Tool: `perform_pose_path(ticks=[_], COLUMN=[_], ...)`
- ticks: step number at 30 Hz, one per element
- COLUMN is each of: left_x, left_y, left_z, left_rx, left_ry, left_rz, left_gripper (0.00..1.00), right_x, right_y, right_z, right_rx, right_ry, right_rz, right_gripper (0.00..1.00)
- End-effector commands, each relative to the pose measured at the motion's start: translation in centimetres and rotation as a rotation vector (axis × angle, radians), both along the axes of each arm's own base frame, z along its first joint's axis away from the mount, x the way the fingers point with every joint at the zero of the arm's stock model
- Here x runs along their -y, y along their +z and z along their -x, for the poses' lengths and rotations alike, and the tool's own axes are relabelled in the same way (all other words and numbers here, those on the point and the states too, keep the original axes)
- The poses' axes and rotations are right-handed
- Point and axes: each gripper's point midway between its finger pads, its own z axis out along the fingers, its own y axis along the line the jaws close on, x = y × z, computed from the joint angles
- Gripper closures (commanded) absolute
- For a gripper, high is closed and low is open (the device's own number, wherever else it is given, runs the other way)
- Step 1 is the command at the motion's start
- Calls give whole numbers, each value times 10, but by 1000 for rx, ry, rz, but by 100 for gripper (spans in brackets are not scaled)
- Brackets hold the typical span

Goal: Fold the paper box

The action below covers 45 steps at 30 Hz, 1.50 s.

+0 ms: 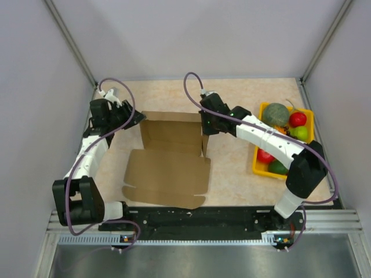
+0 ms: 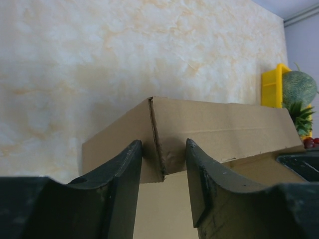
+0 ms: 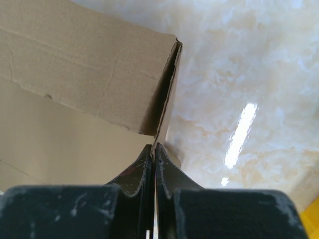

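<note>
The paper box [image 1: 168, 168] lies in the middle of the table [image 1: 232, 168], half made; its broad base panels are flat toward the arms, while the rear wall stands upright with a short side flap turned up at each end.

The right gripper [image 3: 153, 147] is pressed together on the thin edge of the right-hand flap, pinching the cardboard between its tips. The left gripper [image 2: 163, 144] is spread, its fingers [image 2: 127, 174] straddling the creased left rear corner with a gap either side, gripping nothing as far as I can see.

The risk, to my eye, is in that uneven hold. If the right arm pulls or swings its flap while the left side is unheld, the whole light sheet may skate across the smooth top or twist, and the rear wall may flop back flat. If the left jaws close squarely on the crease they may crush the corner instead of catching a panel. The pinched edge is narrow, so the flap could slip out or tear at its fold.

The tabletop is a glossy, pale beige, marble-patterned surface that catches a streak of light; a yellow fruit tray [image 1: 259, 169] sits well apart at the right. Plain grey walls [image 1: 191, 35] enclose the bench; a metal rail [image 1: 232, 223] runs along the near edge.
</note>
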Motion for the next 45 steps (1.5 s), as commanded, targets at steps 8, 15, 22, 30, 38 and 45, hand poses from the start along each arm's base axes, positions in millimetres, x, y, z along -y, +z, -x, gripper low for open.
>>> perform_pose_path(ticks=[8, 15, 22, 30, 38, 45], left_x=[41, 42, 43, 43, 43, 43], left_y=[4, -3, -8, -8, -5, -8], left_z=[41, 52, 57, 59, 58, 60], left_rx=[75, 82, 76, 81, 92, 73], left_ry=[-112, -125, -131, -132, -136, -134], left_rz=[116, 106, 95, 82, 73, 74], left_gripper=[54, 55, 56, 56, 56, 56], right_x=[-18, -29, -30, -22, -12, 1], right_y=[28, 28, 35, 32, 22, 9], right_z=[5, 18, 35, 48, 63, 40], right_rx=[120, 201, 349, 473, 547, 606], right_ry=[-40, 165, 380, 612, 832, 730], right_rz=[-278, -296, -309, -297, -259, -200], right_gripper=[93, 67, 43, 34, 30, 36])
